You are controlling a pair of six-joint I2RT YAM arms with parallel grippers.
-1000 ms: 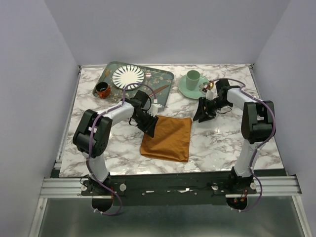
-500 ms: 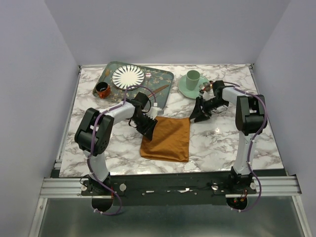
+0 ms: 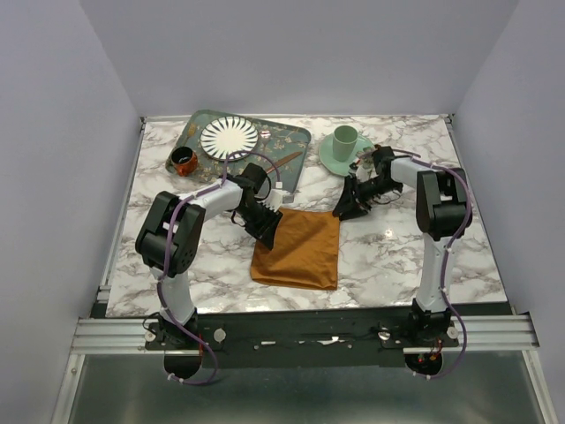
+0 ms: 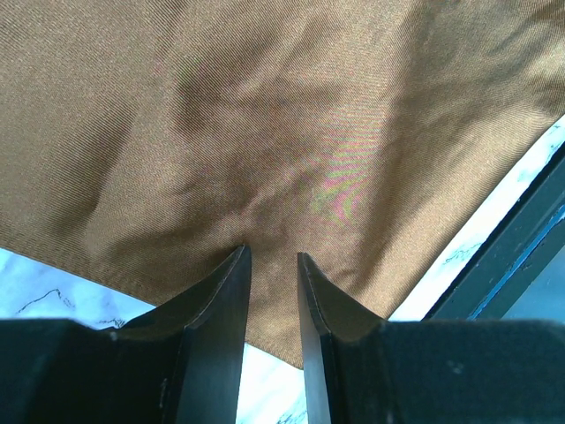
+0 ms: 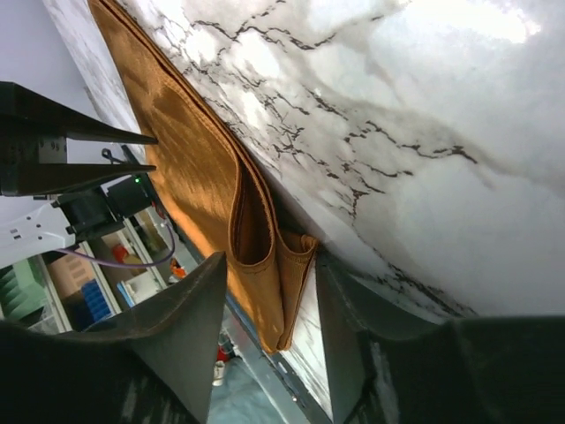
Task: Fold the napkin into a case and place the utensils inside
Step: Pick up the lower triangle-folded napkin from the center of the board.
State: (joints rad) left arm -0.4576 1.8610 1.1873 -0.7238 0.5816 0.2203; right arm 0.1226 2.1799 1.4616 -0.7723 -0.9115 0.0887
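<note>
The rust-orange napkin [image 3: 300,247] lies on the marble as a wide folded rectangle, not a narrow case. My left gripper [image 3: 268,226] is at the middle of its left edge. In the left wrist view its fingertips [image 4: 237,265] rest on the napkin [image 4: 265,115], open by a narrow gap with flat cloth showing between them. My right gripper [image 3: 345,208] is at the far right corner. In the right wrist view it [image 5: 272,259] stands open astride the doubled layers of the napkin [image 5: 190,150] without touching them. One copper utensil [image 3: 284,160] lies on the tray.
A patterned green tray [image 3: 196,132] at the back left holds a striped white plate [image 3: 229,136]. A small brown cup [image 3: 183,161] sits by its left edge. A green cup [image 3: 345,138] on a saucer [image 3: 330,159] stands just behind my right gripper.
My right gripper has moved left, in to the napkin's far right corner, and its jaws have narrowed a little. The left gripper has stayed at the middle of the left edge.
</note>
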